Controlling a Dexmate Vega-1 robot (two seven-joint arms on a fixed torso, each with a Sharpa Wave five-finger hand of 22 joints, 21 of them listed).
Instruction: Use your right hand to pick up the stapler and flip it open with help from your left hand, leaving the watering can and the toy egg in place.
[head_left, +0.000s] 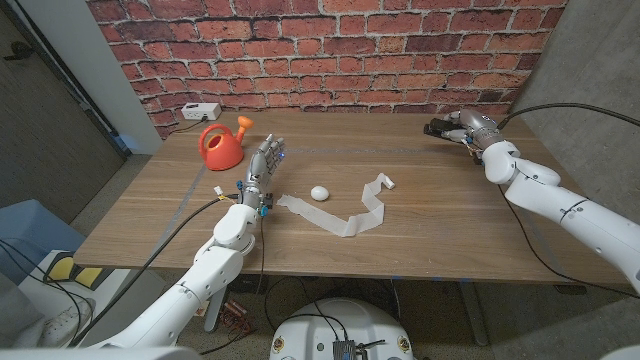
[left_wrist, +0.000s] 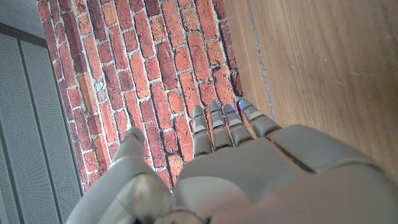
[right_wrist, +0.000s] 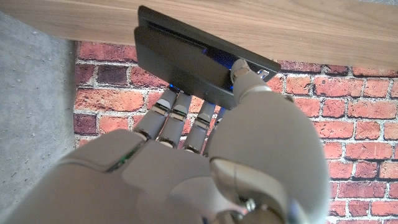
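While the right hand (head_left: 470, 130) is way out at the table's two o'clock corner with its fingers (right_wrist: 186, 115) wrapped under the black stapler (right_wrist: 199, 56) and thumb on top, I'd say we're past the grab step, lift already done. Its long axis seems to run roughly three-to-nine, which end leads I can't tell. Left hand (head_left: 262, 170) waits near ten o'clock by the watering can (head_left: 220, 147), fingers straight and together, holding nothing, so it has to cross past the toy egg (head_left: 319, 192).

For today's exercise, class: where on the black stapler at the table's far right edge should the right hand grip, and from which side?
Grip the stapler across its long, slim body, near the middle. Approach from the right, as the right hand does: in the right wrist view the thumb lies on one broad face and the fingers reach under the other.
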